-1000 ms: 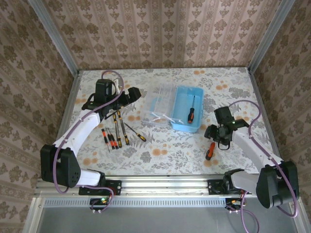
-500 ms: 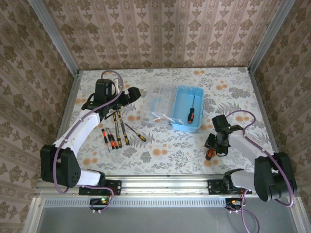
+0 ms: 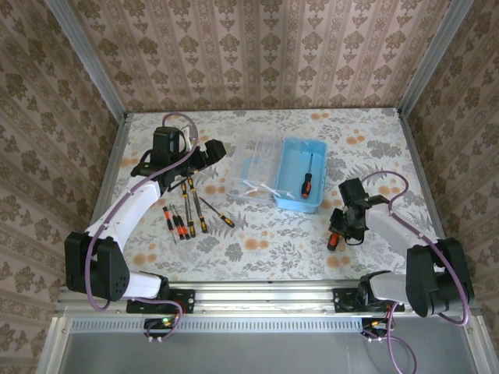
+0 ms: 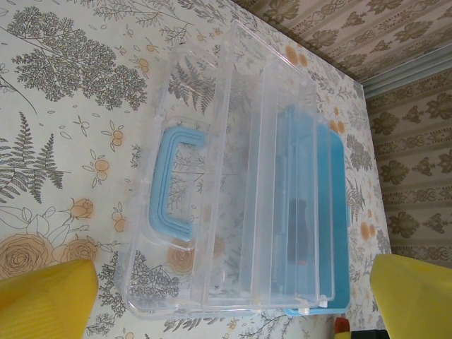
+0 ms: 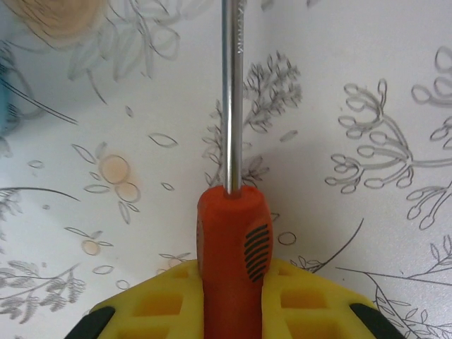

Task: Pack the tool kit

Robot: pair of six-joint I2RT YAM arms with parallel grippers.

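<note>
My left gripper [image 3: 216, 150] hangs over the far left part of the table [image 3: 265, 245] with its jaws spread wide and nothing in them. On its wrist camera the two yellow pads [image 4: 46, 296] sit at opposite bottom corners of the view, well apart. It points at the tool case [image 3: 300, 187], which stands just right of the table's middle, toward the far side. The light-blue base is open, and the clear lid [image 3: 256, 175] is swung over to the left of it. From the left wrist I see the lid's blue handle [image 4: 171, 182] on top of the clear plastic. One black-handled screwdriver [image 3: 306, 183] already lies inside the base, shaft toward the far wall. A cluster of loose screwdrivers [image 3: 185, 212] lies on the table left of the case, just beside my left forearm. My right gripper [image 3: 340, 231] is down near the table, to the near right of the case. It is closed on the handle of an orange screwdriver [image 5: 232, 244]. On the right wrist camera the yellow finger pads [image 5: 152, 308] press against both sides of the handle with no gap that I can see. The steel shaft runs straight out ahead over the floral surface. I cannot tell whether this screwdriver is lifted off the table or resting on it.
</note>
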